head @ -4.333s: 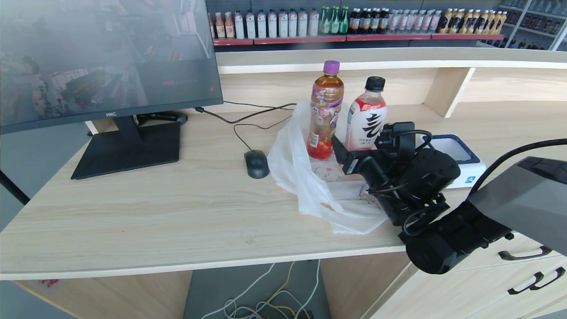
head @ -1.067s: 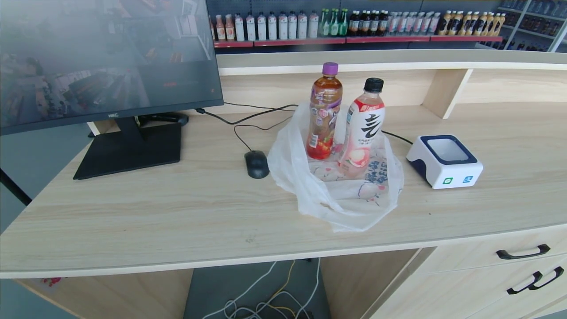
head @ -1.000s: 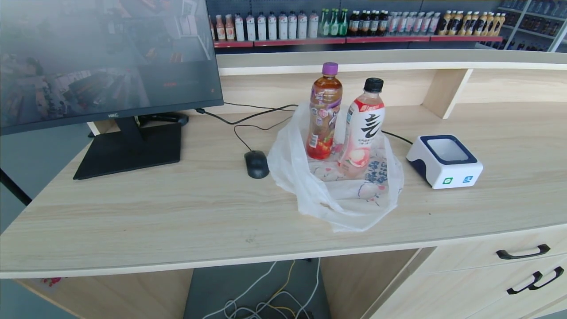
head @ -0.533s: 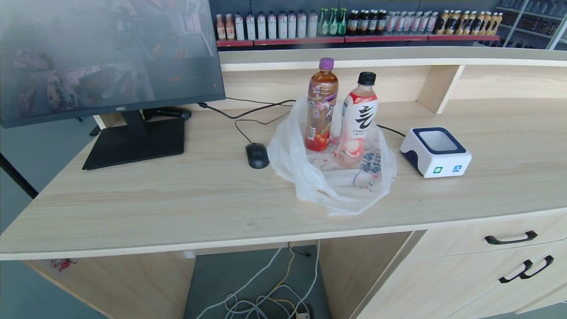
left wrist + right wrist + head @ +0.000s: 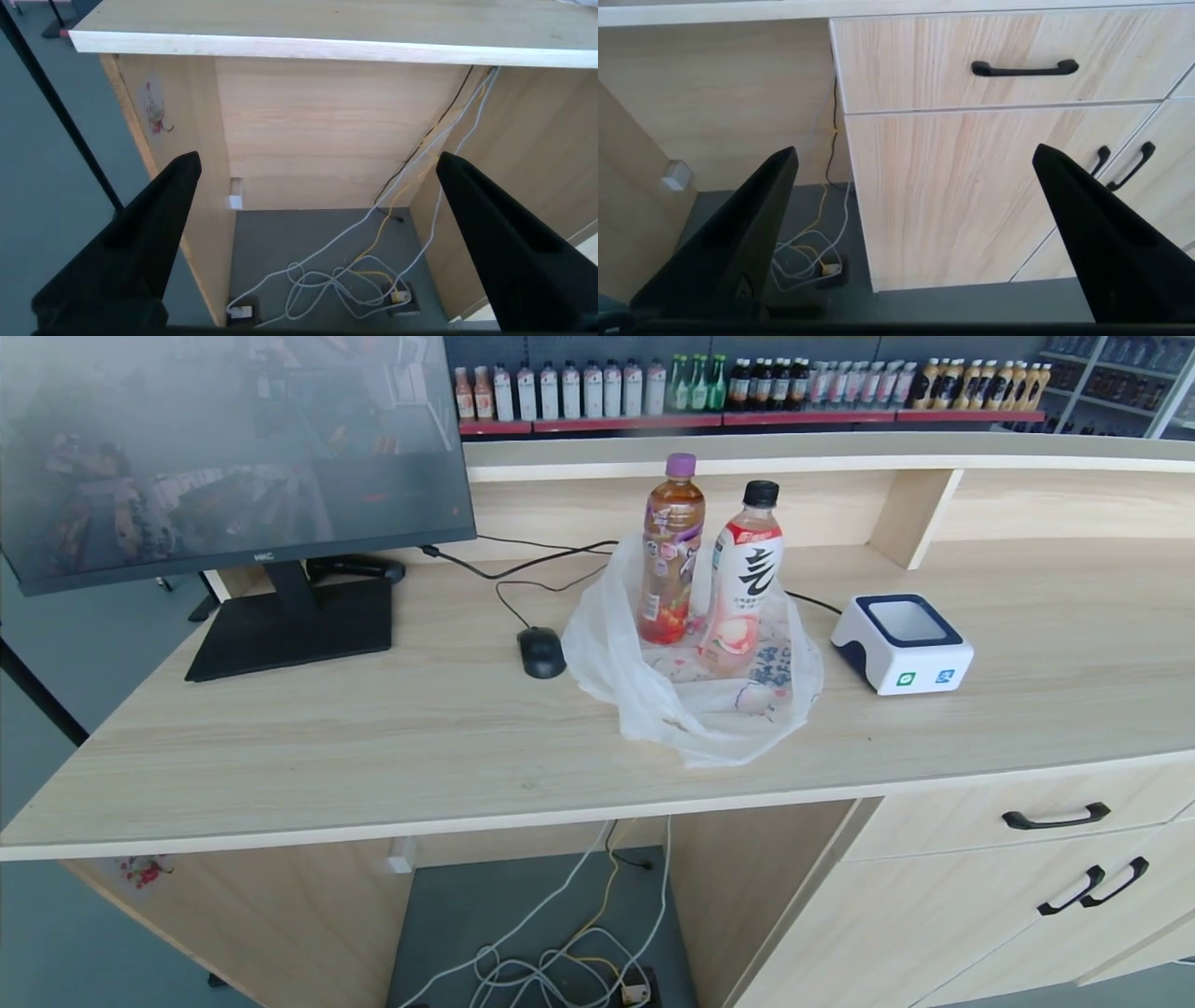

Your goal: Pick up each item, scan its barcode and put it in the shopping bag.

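Bottles [image 5: 670, 560] upright in shopping bag [image 5: 635, 695], fingers [image 5: 140, 252] well away

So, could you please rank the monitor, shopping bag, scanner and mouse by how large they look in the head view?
Largest to smallest:
1. monitor
2. shopping bag
3. scanner
4. mouse
None look alike; the monitor runs past the picture's edge.

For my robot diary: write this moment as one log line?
white plastic shopping bag: holds purple-capped amber bottle, black-capped pink bottle, standing | left gripper: open | right gripper: open
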You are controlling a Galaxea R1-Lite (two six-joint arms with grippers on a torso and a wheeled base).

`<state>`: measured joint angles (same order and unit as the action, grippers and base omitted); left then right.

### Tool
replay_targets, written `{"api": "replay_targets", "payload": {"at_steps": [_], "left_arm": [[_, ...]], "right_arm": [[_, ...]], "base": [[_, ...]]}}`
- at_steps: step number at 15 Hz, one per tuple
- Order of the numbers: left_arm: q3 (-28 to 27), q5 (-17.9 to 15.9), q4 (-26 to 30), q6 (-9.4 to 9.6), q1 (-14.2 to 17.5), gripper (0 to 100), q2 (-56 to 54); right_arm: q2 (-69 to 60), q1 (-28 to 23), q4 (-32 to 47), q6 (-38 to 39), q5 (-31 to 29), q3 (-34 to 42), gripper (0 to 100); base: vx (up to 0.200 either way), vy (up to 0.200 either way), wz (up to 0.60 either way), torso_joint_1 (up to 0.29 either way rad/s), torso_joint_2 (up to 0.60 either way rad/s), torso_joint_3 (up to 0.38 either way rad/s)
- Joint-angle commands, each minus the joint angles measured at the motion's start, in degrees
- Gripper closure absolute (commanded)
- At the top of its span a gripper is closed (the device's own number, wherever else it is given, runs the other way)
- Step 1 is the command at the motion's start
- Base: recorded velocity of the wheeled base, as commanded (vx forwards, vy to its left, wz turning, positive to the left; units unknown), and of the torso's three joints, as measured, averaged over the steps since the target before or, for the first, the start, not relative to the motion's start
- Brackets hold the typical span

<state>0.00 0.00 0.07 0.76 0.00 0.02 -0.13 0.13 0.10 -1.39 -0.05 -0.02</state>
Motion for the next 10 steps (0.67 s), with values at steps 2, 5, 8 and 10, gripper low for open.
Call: {"api": "replay_targets", "payload": {"at_steps": [2,5,8,10], "left_arm": [[0.0,0.0,0.0,-0.58,0.0,0,0.0],[0.0,0.0,0.0,-0.58,0.0,0,0.1],[0.0,0.0,0.0,-0.58,0.0,0,0.0],[0.0,0.0,-0.1,-0.93,0.0,0,0.1]], "right_arm": [[0.1,0.0,0.0,0.6,0.0,0.0,0],[0.1,0.0,0.0,0.6,0.0,0.0,0],[0.1,0.0,0.0,0.6,0.0,0.0,0],[0.1,0.0,0.0,0.6,0.0,0.0,0]], "base": [[0.0,-0.2,0.0,0.005,0.0,0.005],[0.0,-0.2,0.0,0.004,0.0,0.004],[0.0,-0.2,0.0,0.001,0.0,-0.001],[0.0,-0.2,0.0,0.005,0.0,0.002]]}}
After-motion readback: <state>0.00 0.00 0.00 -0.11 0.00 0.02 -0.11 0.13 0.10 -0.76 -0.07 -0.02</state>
